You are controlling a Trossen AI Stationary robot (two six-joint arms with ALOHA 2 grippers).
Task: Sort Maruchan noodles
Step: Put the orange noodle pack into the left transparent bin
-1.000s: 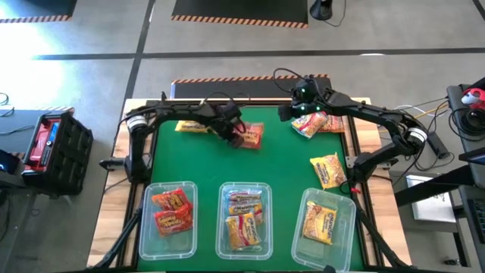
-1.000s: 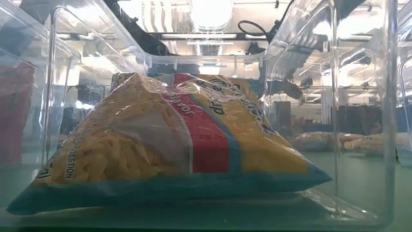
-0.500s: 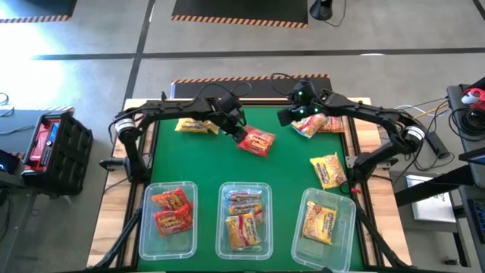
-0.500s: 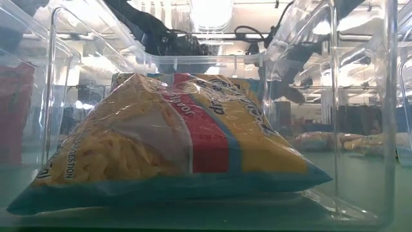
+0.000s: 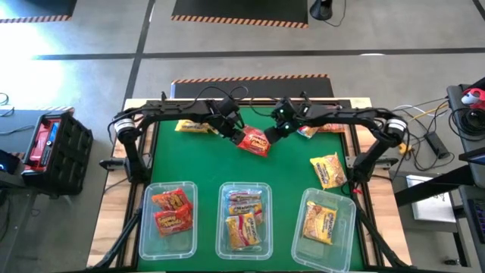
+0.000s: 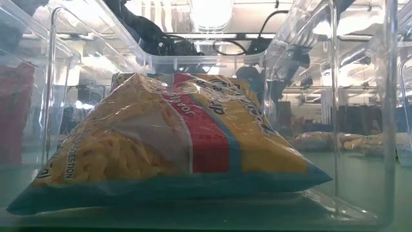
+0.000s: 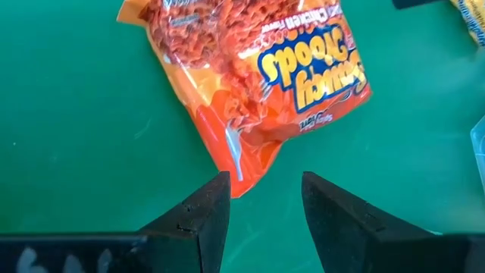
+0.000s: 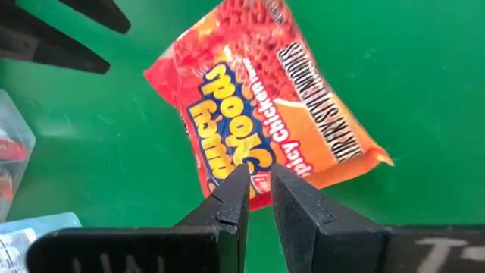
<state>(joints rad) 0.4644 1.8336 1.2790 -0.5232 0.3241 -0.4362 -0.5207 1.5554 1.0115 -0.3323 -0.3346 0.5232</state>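
Centrally, toward the far side of the green mat (image 5: 280, 171), an orange-red noodle packet (image 5: 254, 142) lies flat and slightly skewed, its crinkled wrapper printed with yellow-and-blue lettering and a picture of the noodle block. The left gripper (image 7: 259, 199) sits at one short end of it with fingers apart, the packet's corner just ahead of the gap and not clamped. The right gripper (image 8: 258, 193) comes at the opposite edge with fingers drawn together, nothing between them, their tips over the packet's border. A yellow packet (image 5: 191, 127) lies near the far left edge of the mat, another packet (image 5: 309, 131) lies partly hidden behind the right arm, and a yellow one (image 5: 327, 170) lies close to the right edge. Along the near edge stand three clear tubs: the left tub (image 5: 144, 221) holds red packets, the middle tub (image 5: 224, 227) yellow-pink ones, and the right tub (image 5: 301, 227) a yellow one. The green surface between the central packet and the tubs is bare, as is the stretch at left.
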